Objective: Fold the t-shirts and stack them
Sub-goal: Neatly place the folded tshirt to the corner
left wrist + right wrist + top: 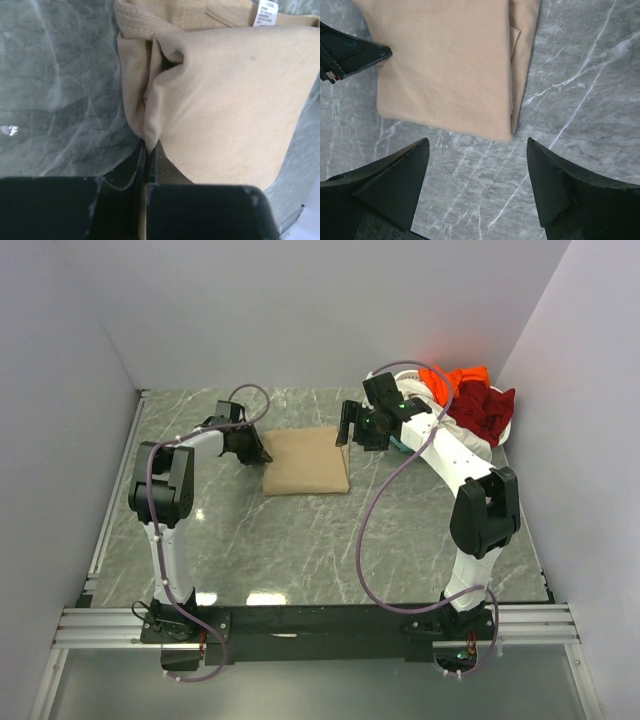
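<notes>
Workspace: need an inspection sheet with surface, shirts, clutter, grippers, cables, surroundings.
Surface: grey marbled table, bare apart from the shirts and a white basket at the far right.
Job's things: tan t-shirt folded into a rectangle mid-table. The orange shirt and dark red shirt lie unfolded in a heap at the far right corner, with pale cloth under them.
Clutter: nothing seen.
Grippers: left gripper shut on the tan t-shirt's edge, with the cloth puckered at the pinch. Right gripper open, holding nothing, over the table beside the opposite edge.
Cables: purple cables loop loosely off both arms, not touching the shirts.
Surroundings: plain pale walls on three sides, metal rail along the near edge.
</notes>
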{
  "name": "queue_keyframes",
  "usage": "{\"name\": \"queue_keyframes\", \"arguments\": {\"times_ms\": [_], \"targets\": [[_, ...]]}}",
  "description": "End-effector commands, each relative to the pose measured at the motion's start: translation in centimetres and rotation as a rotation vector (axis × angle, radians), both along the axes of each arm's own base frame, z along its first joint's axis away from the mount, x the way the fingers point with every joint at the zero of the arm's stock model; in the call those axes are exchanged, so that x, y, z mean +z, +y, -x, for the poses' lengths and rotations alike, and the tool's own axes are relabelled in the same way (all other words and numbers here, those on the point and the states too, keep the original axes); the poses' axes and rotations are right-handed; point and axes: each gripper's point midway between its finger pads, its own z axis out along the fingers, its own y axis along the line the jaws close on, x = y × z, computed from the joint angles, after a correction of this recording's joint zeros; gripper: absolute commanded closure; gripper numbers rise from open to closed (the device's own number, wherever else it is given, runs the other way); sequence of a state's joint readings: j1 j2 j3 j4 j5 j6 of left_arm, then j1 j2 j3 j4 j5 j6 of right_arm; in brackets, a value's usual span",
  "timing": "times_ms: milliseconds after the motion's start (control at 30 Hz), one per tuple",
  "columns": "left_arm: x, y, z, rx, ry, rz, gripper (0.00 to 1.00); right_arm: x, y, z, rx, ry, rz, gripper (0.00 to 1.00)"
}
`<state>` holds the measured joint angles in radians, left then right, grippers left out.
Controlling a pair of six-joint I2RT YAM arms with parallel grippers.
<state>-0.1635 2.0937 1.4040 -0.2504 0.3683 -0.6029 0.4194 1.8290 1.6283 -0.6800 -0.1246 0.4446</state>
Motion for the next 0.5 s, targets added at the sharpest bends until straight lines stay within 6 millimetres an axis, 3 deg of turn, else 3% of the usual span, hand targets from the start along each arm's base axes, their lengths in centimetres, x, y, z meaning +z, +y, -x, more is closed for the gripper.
{"name": "queue_keyframes", "arguments": {"times_ms": [0,267,467], "targets": [[-1.3,2.3,-0.3,0.038,0.037,-0.125,1.00,2.5,0.1,0.6,0.006,-0.060,-0.017,0.16],[0.2,9.1,-2.4,0.166,0.023,-0.211,1.00,2.3,-0.2,0.7,0.001,-0.058,-0.010,0.16],[0.9,16.9,-3.0,0.286,0.031,-0.282,1.00,2.4,0.0,0.6,0.006,-0.057,-0.010,0.16]]}}
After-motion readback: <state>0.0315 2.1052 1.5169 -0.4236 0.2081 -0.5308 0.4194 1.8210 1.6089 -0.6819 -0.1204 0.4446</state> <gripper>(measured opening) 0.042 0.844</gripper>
